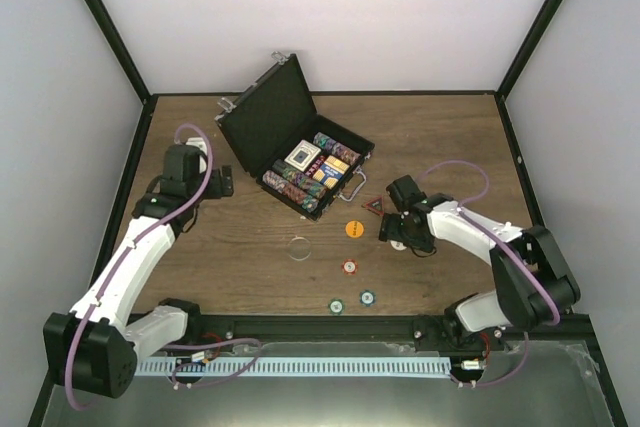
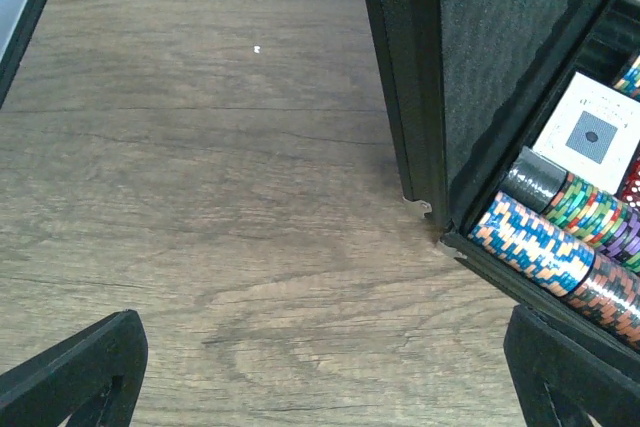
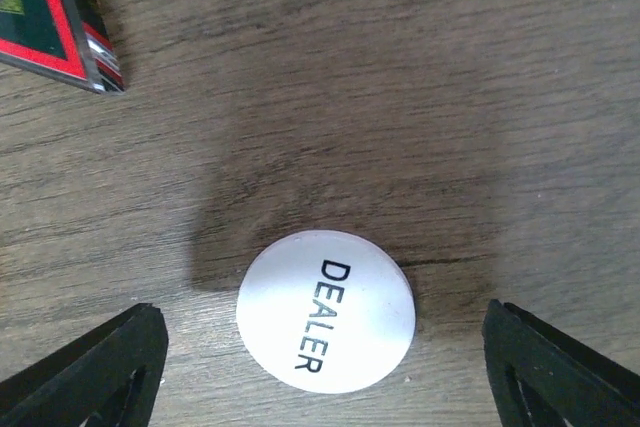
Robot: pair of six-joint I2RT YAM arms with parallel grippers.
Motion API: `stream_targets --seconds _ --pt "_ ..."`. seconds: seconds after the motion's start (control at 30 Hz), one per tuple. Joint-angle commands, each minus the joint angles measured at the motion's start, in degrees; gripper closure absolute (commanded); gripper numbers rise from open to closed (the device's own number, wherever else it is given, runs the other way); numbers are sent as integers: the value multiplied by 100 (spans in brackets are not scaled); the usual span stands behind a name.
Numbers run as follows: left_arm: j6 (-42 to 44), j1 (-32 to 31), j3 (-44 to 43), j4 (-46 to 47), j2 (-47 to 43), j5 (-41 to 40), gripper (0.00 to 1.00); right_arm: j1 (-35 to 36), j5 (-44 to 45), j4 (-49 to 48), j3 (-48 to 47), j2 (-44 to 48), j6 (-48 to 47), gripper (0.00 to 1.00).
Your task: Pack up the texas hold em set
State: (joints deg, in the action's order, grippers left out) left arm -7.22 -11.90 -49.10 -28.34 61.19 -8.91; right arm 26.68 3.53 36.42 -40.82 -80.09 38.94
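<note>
Dealer button (image 3: 326, 322) centred under right gripper (image 3: 322, 347), fingers apart either side, set for pinch; left gripper (image 2: 325, 377) hovers open beside case (image 2: 470, 67), keeping clear.

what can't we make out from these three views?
- White round DEALER button: hidden under the right arm in the top view.
- Red-edged triangular marker: cut by the right wrist view's top-left corner; print unreadable.
- Small black briefcase: cut by the left wrist view's right edge.
- Orange round button, three loose poker chips: lettering too small in the top view.
</note>
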Motion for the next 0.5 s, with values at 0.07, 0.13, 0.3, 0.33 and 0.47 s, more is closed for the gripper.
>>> stream_targets --seconds 0.07,0.13,0.3,0.33,0.47 --pt "56 2 78 237 -180 -195 0 182 252 228 -354 -248 277 17" --pt "54 2 83 248 -201 -180 0 212 246 238 -354 -297 266 19" --pt "46 3 111 250 -238 -109 0 265 275 270 -349 -371 267 23" --pt "46 1 111 250 -239 -103 0 269 272 269 -340 -398 264 23" --pt "46 3 112 259 -241 -88 0 285 246 244 -328 -520 231 27"
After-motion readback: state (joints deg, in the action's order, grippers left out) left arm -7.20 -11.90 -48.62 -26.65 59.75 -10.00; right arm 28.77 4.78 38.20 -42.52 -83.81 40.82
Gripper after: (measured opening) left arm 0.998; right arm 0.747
